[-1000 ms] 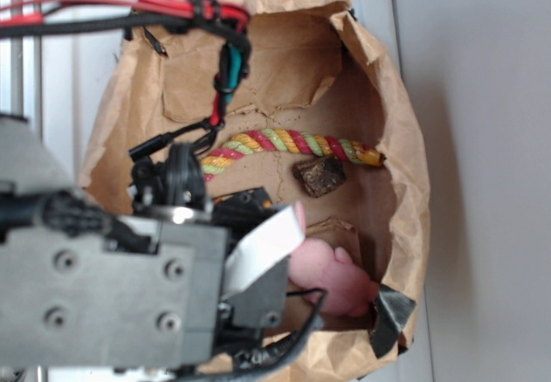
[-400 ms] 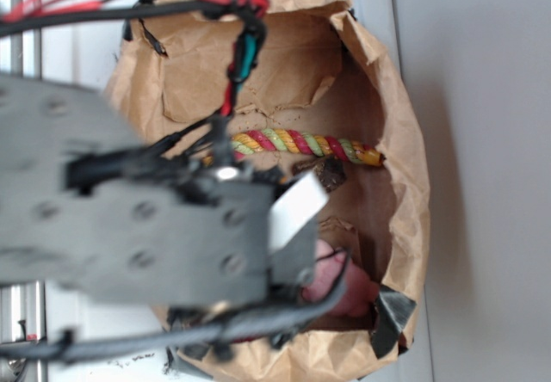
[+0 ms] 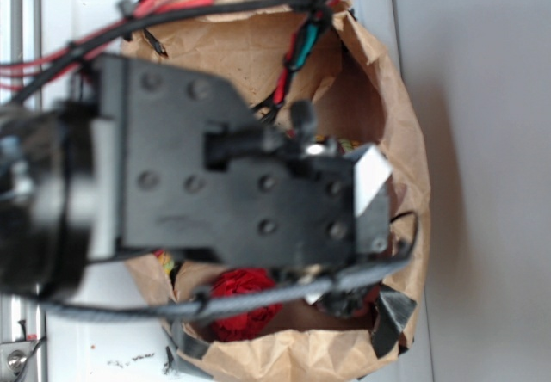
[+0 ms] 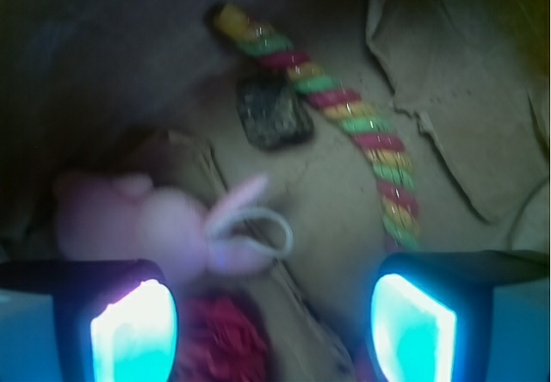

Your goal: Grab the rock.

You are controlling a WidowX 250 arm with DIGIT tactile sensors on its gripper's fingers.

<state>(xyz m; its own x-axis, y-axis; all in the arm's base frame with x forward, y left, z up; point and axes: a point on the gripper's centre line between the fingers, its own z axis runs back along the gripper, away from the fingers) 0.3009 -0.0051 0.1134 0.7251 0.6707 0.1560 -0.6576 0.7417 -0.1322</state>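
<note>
In the wrist view the rock (image 4: 274, 115), a small dark speckled lump, lies on the brown paper floor beside a striped rope (image 4: 344, 111). My gripper (image 4: 274, 326) hangs above the paper, open, with nothing between its glowing fingers (image 4: 133, 335). The rock sits well ahead of the fingertips, apart from them. In the exterior view the arm's black body (image 3: 241, 193) covers the middle of the paper bag (image 3: 387, 72), and the rock is hidden there.
A pink plush bunny (image 4: 146, 223) lies close ahead of the left finger. A red wrinkly ball (image 4: 228, 339) (image 3: 245, 300) rests between and below the fingers. The bag's crumpled walls rise all round.
The arm has swung right and forward over the bag, now covering the rock, rope and bunny in the exterior view. The red ball has come into sight at the bag's near side.
</note>
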